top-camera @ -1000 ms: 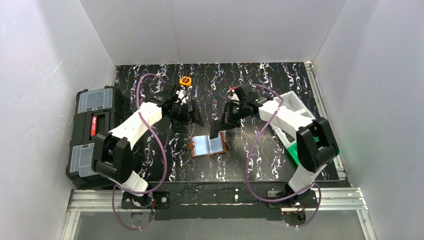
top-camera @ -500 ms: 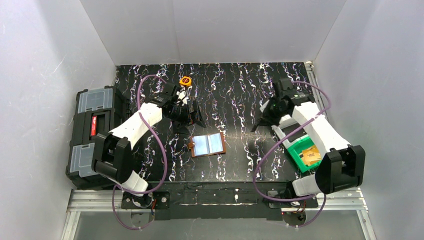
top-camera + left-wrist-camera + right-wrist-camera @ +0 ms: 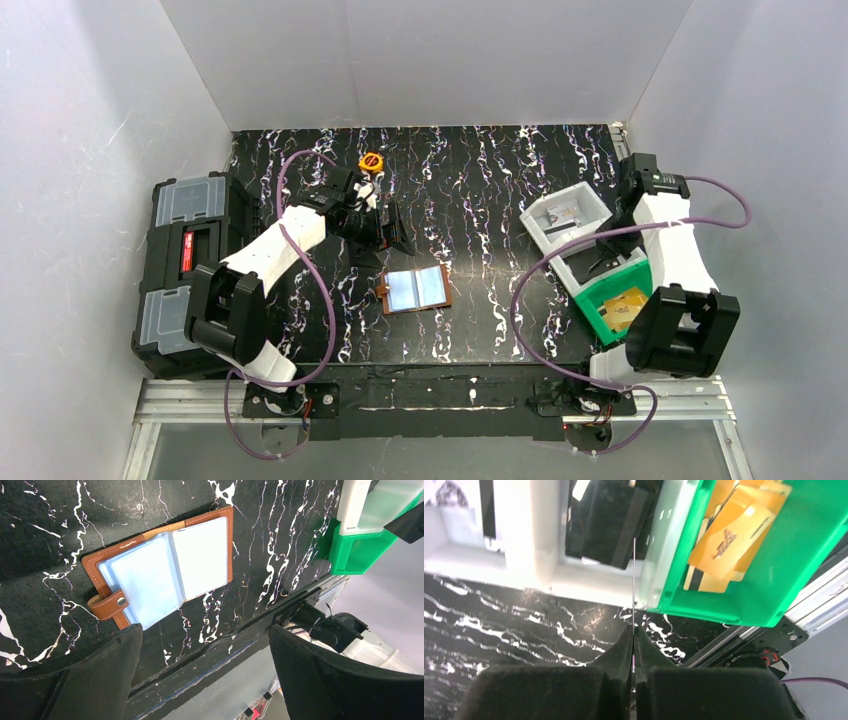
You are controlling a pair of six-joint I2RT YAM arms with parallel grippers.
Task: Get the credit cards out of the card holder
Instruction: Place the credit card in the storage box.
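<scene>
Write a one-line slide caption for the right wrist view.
Shut jaws pinch a credit card edge-on, white bin and green bin beyond.

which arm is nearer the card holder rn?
Left. The left gripper hangs just beyond the card holder, jaws open. The right gripper is far off by the green bin at the table's right side, shut on a thin card.

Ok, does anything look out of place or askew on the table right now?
Nothing stands out. The card holder lies open and flat near the open left gripper. The right gripper pinches a credit card edge-on where the white bin meets the green bin, which holds loosely piled orange-tan cards.
</scene>
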